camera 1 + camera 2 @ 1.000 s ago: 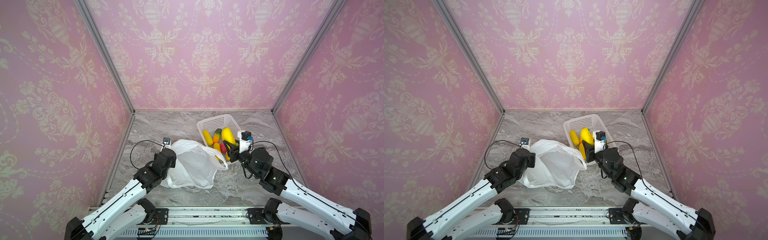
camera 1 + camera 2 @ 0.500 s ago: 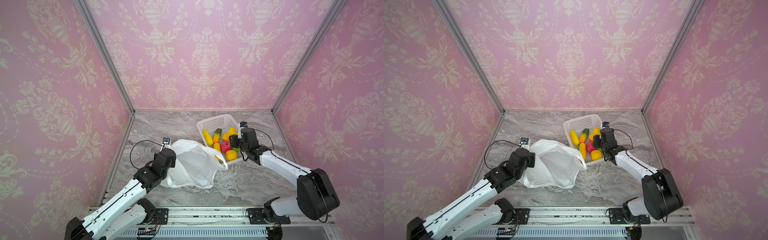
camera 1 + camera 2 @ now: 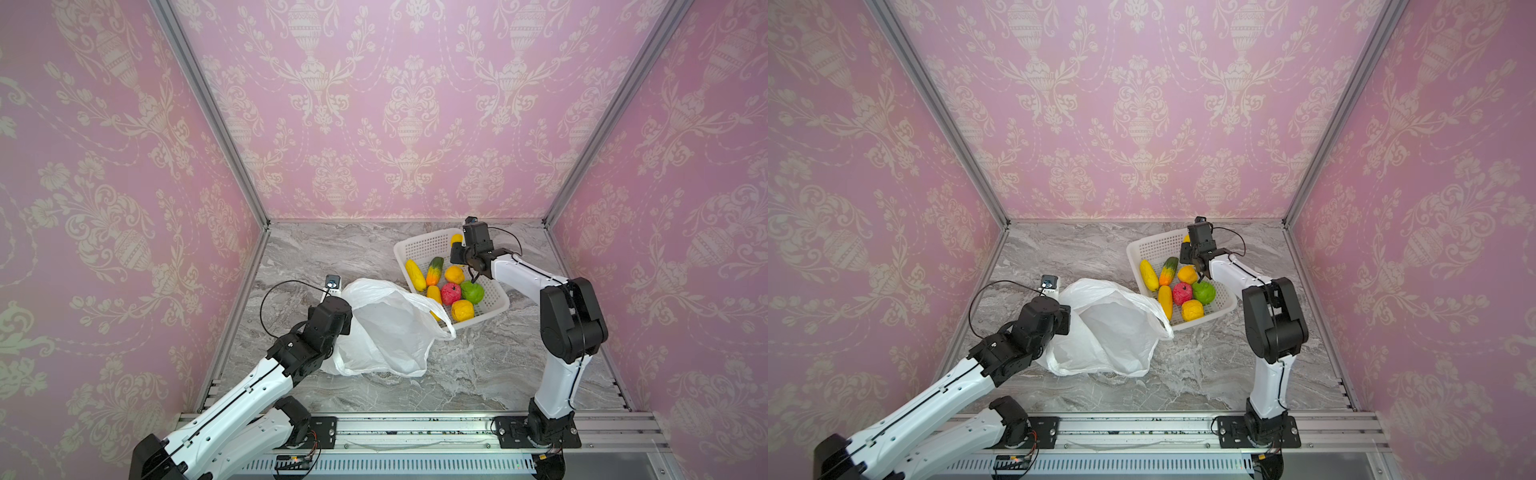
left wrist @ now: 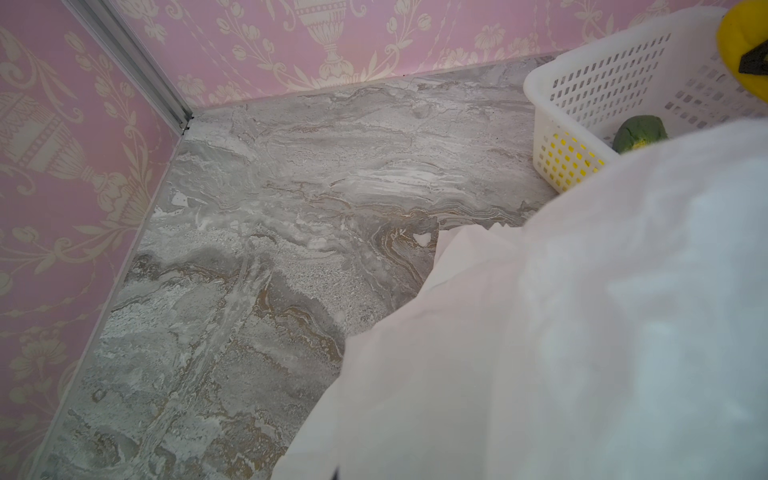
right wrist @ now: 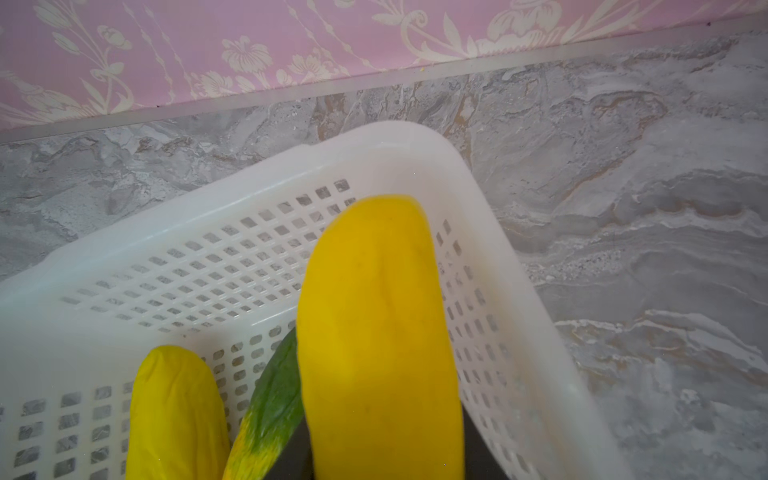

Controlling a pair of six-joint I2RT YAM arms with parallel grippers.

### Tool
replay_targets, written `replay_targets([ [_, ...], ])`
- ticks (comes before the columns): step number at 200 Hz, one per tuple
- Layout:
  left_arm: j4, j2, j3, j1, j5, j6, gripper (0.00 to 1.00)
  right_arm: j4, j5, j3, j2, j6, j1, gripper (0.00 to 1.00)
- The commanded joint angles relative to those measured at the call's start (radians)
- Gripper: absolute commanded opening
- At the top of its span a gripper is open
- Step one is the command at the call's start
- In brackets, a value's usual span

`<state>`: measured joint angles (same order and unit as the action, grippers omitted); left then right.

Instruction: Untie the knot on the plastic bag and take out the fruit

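Left claw (image 3: 344, 304) pressed together, pinching the rim of the plastic bag (image 3: 386, 332). Its tips are hidden by the film. Bag slumps open on the tabletop (image 3: 478, 374) just right of that claw, with its handle loop (image 3: 444, 328) at the white basket (image 3: 419, 245). Seven fruit pieces (image 3: 451, 293) lie in the basket, nearer than the right claw (image 3: 456, 246). Right claw pinches a long yellow fruit (image 5: 374, 332) over the basket's far corner.

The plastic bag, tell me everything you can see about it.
The plastic bag is thin, crinkly, translucent white film, slumped on the marble table with its mouth gaping and no knot visible. One loop handle drapes against the basket's near corner. The left gripper appears to pinch its left edge.
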<state>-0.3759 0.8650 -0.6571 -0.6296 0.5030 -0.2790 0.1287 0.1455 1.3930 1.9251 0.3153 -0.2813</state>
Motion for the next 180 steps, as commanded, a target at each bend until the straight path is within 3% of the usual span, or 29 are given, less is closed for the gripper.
replay_targets([
  [1, 0.022, 0.018, 0.009, 0.013, 0.022, 0.006, 0.0, 0.097, 0.058, 0.03, 0.034, -0.051, -0.002, 0.37],
  [29, 0.053, 0.028, 0.021, 0.03, 0.05, 0.007, 0.0, 0.076, 0.073, 0.0, 0.022, -0.063, -0.002, 0.49],
  [75, 0.085, 0.048, 0.008, 0.119, -0.025, -0.011, 0.0, 0.053, 0.06, -0.029, -0.009, -0.071, -0.001, 0.65],
  [127, 0.133, 0.173, -0.068, 0.23, -0.107, -0.014, 0.0, 0.038, 0.036, -0.082, -0.106, -0.06, -0.001, 0.65],
  [167, 0.147, 0.374, -0.291, 0.393, -0.233, 0.002, 0.0, -0.05, 0.002, -0.264, -0.314, -0.045, -0.001, 0.69],
  [180, 0.125, 0.455, -0.391, 0.412, -0.187, 0.018, 0.0, -0.08, -0.001, -0.315, -0.372, -0.046, 0.0, 0.72],
])
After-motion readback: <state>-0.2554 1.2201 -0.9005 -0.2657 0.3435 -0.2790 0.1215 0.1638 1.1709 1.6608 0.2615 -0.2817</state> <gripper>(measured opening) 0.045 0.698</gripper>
